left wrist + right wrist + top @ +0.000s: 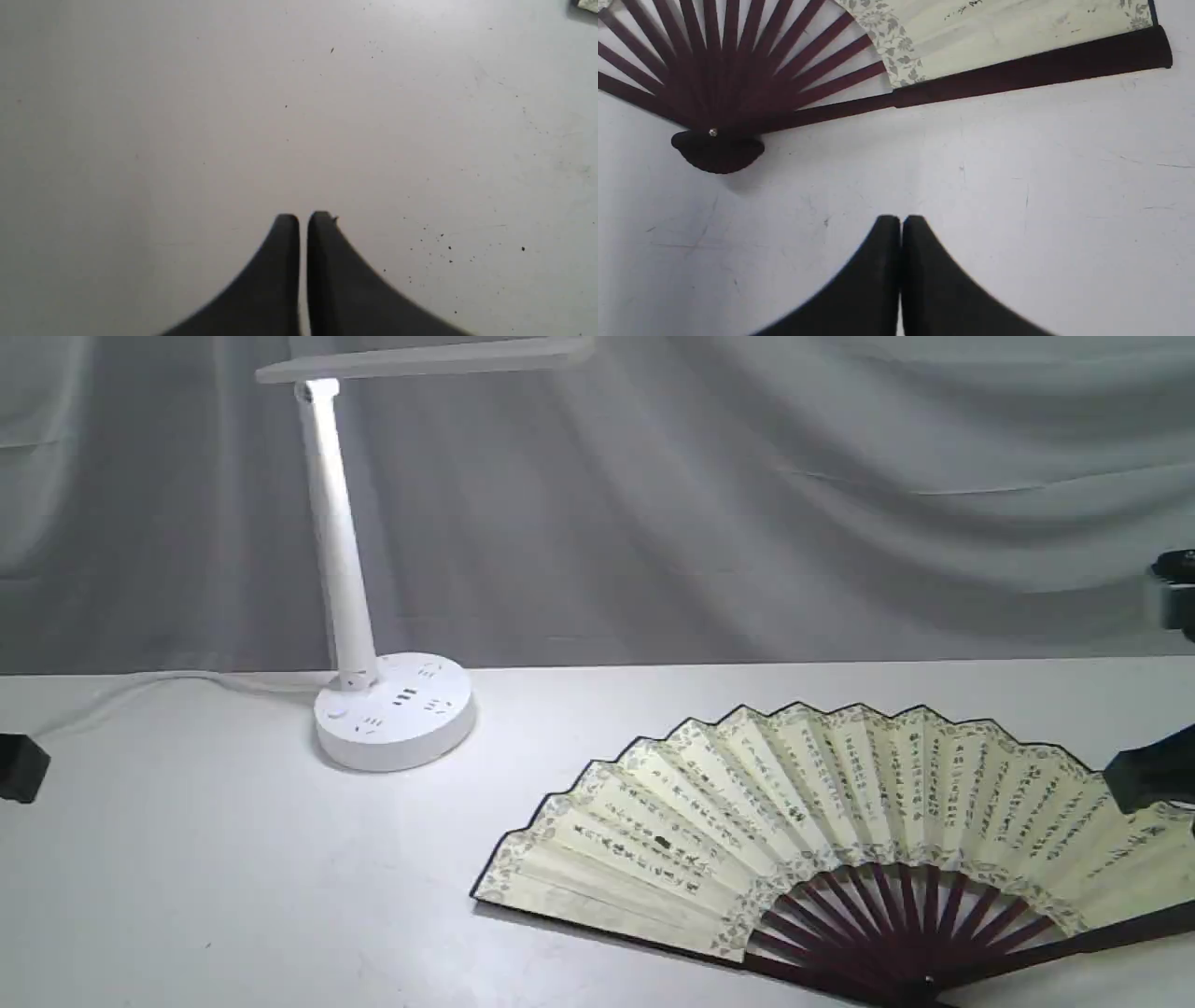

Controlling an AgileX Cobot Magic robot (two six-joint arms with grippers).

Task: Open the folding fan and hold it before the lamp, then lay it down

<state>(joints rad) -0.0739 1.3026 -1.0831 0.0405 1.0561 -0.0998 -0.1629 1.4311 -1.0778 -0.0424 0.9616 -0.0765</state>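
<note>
- Left gripper (303,218): jaws pressed together on nothing, hovering over bare table (233,877); in the exterior view only a dark block (19,767) shows, at the frame edge well left of the lamp; one pale sliver (587,4) in a corner of the left wrist view is too small to name.
- Lamp (341,551): upright, round base (394,711) on the table, flat head (425,359) reaching right; its power cable (140,686) trails left from the base.
- Folding fan (794,803): fully spread and lying flat, right of the lamp and nearer the camera, well apart from its base; long axis runs guard to guard, left-right across the table; the leaf arcs toward the backdrop and the pivot (713,133) points to the near edge.
- Right gripper (901,219): jaws pressed together, empty; the right-hand guard (1031,70) lies crosswise ahead of the fingertips, near but not touching; this arm is judged much the nearer, so any lift toward the lamp would start with its jaws opening.
- Hidden: the fan's far right end is cut off in the exterior view; a dark part of the right arm (1153,770) covers the leaf's rim there.
</note>
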